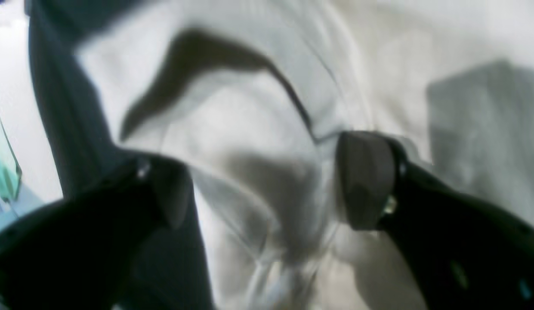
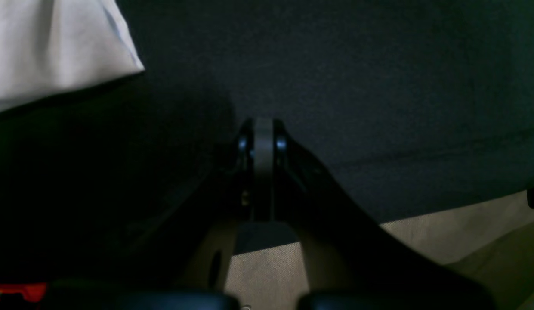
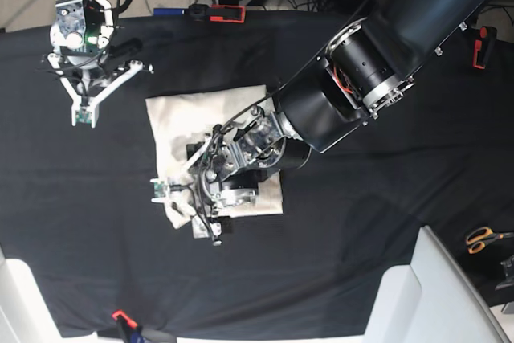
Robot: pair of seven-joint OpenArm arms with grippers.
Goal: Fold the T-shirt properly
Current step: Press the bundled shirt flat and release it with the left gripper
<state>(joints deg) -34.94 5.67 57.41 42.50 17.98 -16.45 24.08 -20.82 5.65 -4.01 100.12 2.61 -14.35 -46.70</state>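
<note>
Clearly at risk: soft cream T-shirt [image 3: 201, 118], loosely bunched between and just under the spread fingers of left gripper [image 1: 267, 181], may slip back and undo the fold. Matte black tablecloth [image 2: 357, 64] beneath, smooth and flat. Right gripper [image 2: 263, 142] pressed together on nothing, hanging apart with only a shirt corner at its upper left.

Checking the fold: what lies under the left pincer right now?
Under the open left pincer lies rumpled T-shirt, folded into a pale block on the black tablecloth. The arm covers much of the shirt's middle in the base view, so the fold edges there cannot be seen.
</note>
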